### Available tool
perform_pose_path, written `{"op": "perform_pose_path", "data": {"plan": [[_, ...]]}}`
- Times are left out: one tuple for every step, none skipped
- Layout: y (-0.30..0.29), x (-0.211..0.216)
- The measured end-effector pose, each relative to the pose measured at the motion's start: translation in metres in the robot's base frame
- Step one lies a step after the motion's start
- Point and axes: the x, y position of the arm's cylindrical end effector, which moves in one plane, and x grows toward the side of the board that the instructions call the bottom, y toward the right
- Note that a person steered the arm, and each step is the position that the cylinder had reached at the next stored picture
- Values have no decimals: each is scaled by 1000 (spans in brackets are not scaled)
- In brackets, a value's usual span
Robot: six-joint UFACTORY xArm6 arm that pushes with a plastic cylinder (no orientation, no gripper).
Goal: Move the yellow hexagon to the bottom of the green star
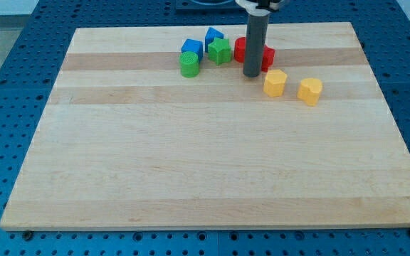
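Yellow hexagon (275, 82) sits in the upper part of the wooden board (191, 163), toward the view's right, with a second yellow block (309, 91), shape unclear (possibly a heart), just beside it further to the right. My tip (251, 74) is down on the board just beside the hexagon, on its left and slightly toward the view's top; whether the two touch I cannot tell, a thin gap seems to show. I have no jaws: the arm ends in a plain dark rod, nothing to open or close, and it holds nothing. Directly behind the rod lie two red blocks (265, 55), partly hidden, shapes not readable. Green star (219, 51) lies to the view's left of my tip, near the top edge, with a blue block (213, 35) above it, another blue block (191, 48) to its left, and a green round-looking block (189, 65) at its lower left. Key relation: the hexagon lies to the right of and lower than the star, and the target spot, just under the star, is to the left of where I am. Judgement: my tip is on the wrong side for that push; I would need to get round to the hexagon's right side and push leftward, keeping clear of the red blocks and the green round block.
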Motion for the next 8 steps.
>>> {"op": "perform_pose_path", "data": {"plan": [[-13,0],[-25,8],[-27,67],[13,93],[97,88],[117,84],[115,82],[91,82]]}}
